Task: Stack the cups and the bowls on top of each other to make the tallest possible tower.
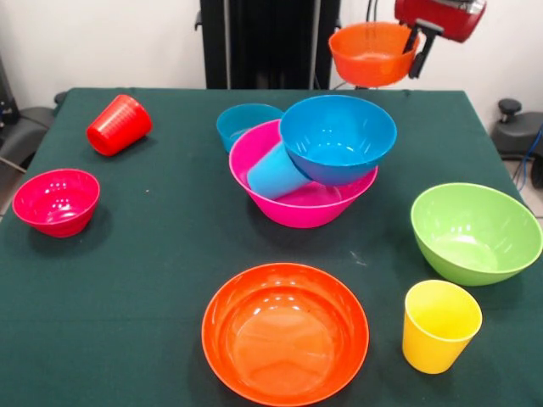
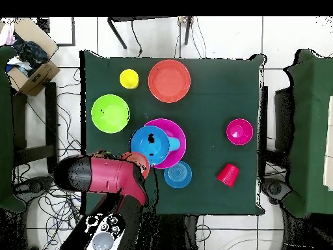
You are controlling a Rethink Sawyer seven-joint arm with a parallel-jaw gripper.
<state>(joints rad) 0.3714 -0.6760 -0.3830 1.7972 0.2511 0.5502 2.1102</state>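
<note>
While the gripper (image 1: 416, 52) holds a small orange bowl (image 1: 372, 52) aloft at upper right, the tower sits mid-frame.
Pink bowl (image 1: 280, 199) holds a tilted blue bowl (image 1: 338, 137) and a light blue cup (image 1: 276, 171).

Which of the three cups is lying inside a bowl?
The light blue cup: it lies tilted inside the large pink bowl. The red cup and yellow cup rest on the table.

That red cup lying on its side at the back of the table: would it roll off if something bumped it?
Probably it would roll. The red cup rests on its round wall, not its base. Since it tapers, I'd expect it to curve round rather than run straight off the table. It looks like thin glossy plastic, so likely light and slippery.
</note>
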